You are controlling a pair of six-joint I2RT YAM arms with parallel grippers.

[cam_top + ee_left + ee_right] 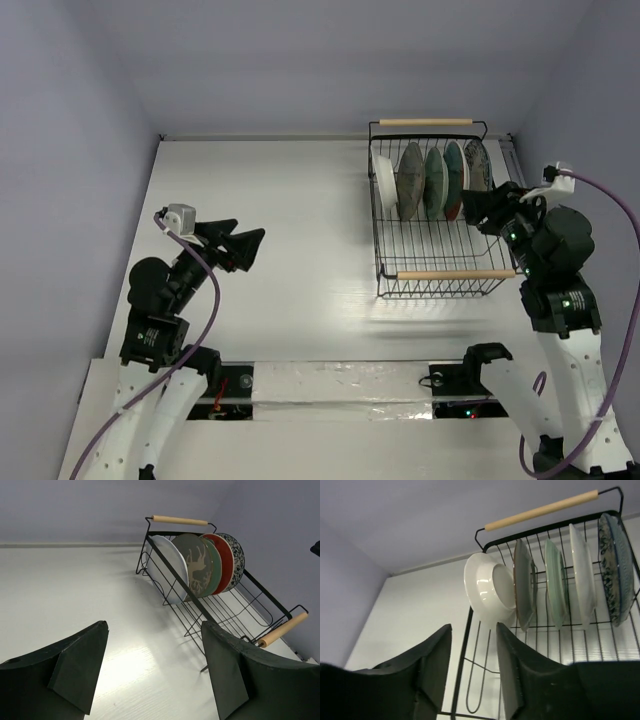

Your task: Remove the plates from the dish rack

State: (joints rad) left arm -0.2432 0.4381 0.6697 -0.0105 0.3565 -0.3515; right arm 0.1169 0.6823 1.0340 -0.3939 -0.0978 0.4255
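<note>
The black wire dish rack (437, 268) stands at the back right with two wooden handles. Five plates stand on edge at its far end: plain white (383, 180), grey-brown speckled (410, 180), teal-green (433, 182), teal-and-red (453, 180) and blue floral (476, 165). My right gripper (478, 206) is open and empty over the rack's right side, close to the floral plate. In the right wrist view, my right gripper (473, 627) points toward the white plate (490, 587). My left gripper (250, 236) is open and empty, well left of the rack (220, 605).
The rack's far handle (427, 122) lies close to the back wall, its near handle (455, 274) toward me. The white table (290, 200) stretches left of the rack. Side walls close in on both sides.
</note>
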